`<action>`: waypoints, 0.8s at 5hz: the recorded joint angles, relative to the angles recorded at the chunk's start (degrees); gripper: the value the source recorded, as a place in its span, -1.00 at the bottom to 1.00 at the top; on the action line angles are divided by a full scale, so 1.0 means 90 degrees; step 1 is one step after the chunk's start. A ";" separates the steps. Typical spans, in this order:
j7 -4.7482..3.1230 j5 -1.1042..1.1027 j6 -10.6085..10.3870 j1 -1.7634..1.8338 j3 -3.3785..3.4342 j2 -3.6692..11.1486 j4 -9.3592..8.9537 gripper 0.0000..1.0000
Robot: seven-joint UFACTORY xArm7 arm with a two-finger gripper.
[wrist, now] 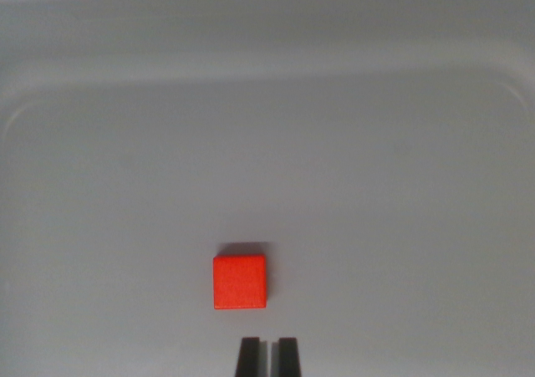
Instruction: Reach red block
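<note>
1. The small red cube block (pixel 240 282) sits flat on the pale grey tray surface (pixel 376 185), low in the wrist view.
2. The dark two-fingered gripper (pixel 267 357) pokes in at the bottom edge, just below the block and a touch toward the wrist view's right, not touching it.

Soft, even, rather dim light is spread over the grey desk (pixel 376 185). A short dark shadow is cast just above the red block (pixel 240 282). The whole frame is slightly blurred and grainy; faint horizontal banding is seen. No glare is noted.
</note>
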 joint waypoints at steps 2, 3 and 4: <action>0.0045 -0.0021 -0.0254 0.0021 0.0007 0.0090 -0.0178 -1.00; 0.0045 -0.0021 -0.0254 0.0021 0.0007 0.0090 -0.0178 -1.00; 0.0092 -0.0044 -0.0523 0.0043 0.0015 0.0186 -0.0366 -1.00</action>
